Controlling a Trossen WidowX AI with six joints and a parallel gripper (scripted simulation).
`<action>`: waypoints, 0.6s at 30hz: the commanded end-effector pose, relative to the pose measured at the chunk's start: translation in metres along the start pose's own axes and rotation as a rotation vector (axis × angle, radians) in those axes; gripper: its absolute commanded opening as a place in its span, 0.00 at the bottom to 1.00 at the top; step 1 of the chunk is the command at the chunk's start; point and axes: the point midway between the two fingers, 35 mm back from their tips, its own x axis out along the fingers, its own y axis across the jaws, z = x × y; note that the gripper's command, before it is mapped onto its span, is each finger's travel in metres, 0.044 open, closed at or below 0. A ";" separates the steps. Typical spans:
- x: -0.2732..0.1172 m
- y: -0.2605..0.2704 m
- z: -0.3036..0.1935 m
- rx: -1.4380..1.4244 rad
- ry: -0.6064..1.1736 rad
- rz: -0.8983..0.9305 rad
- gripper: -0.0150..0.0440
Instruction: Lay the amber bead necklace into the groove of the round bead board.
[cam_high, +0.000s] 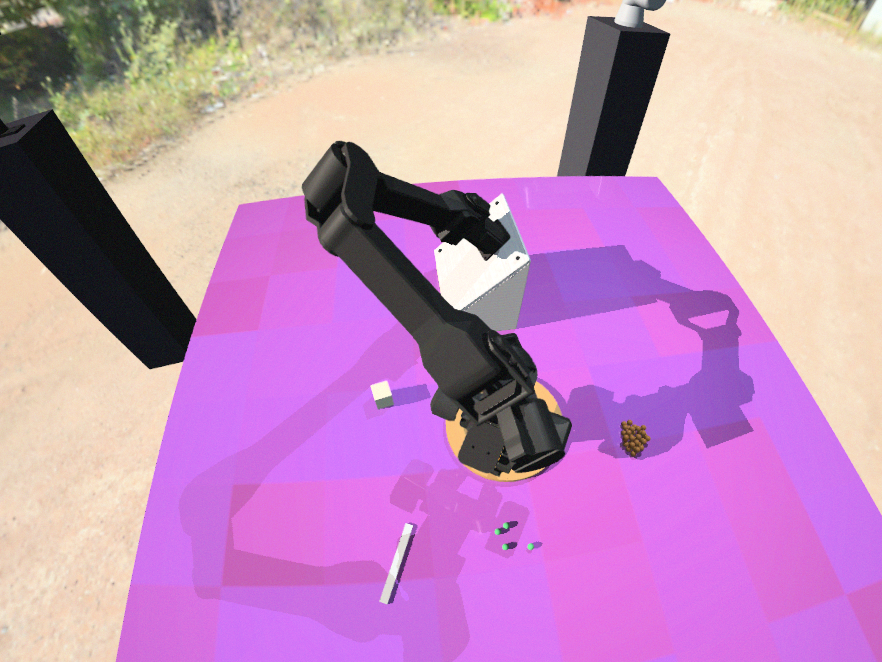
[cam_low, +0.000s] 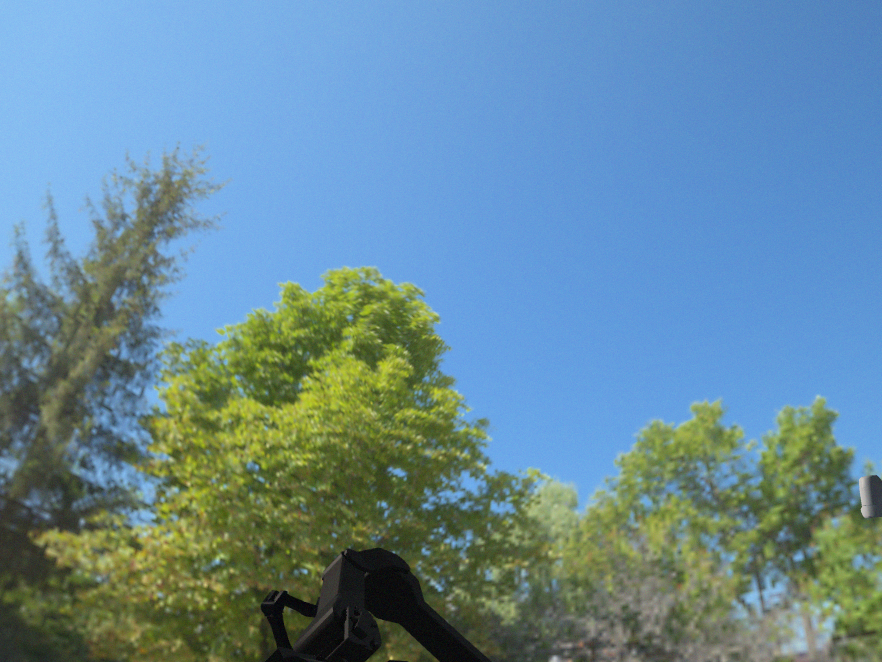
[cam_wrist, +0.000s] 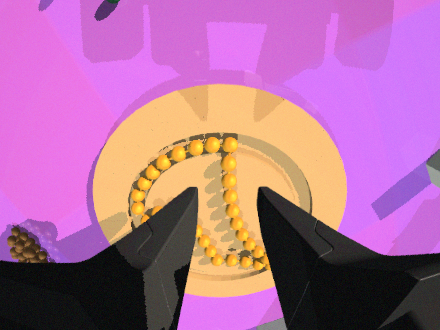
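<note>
The round bead board is light orange with a ring groove. The amber bead necklace lies on it. In the wrist view its upper left arc follows the groove. From the top, one strand runs down across the inside of the ring, and more beads bunch at the lower edge. The groove's right side holds no beads. My gripper is partly open, its fingertips apart on either side of the inner strand and seemingly above it. The fingers hide part of the necklace. In the top view the arm covers most of the board.
A brown bead heap lies beside the board. A pale cube, a white bar and several small green beads lie around it. A white angular block stands near the arm's base. The exterior view shows mostly sky and trees.
</note>
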 end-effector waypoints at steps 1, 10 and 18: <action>0.004 -0.002 0.000 0.015 0.002 -0.005 0.46; 0.010 0.000 0.002 0.019 -0.005 0.004 0.46; 0.022 -0.001 0.001 0.017 -0.002 0.000 0.46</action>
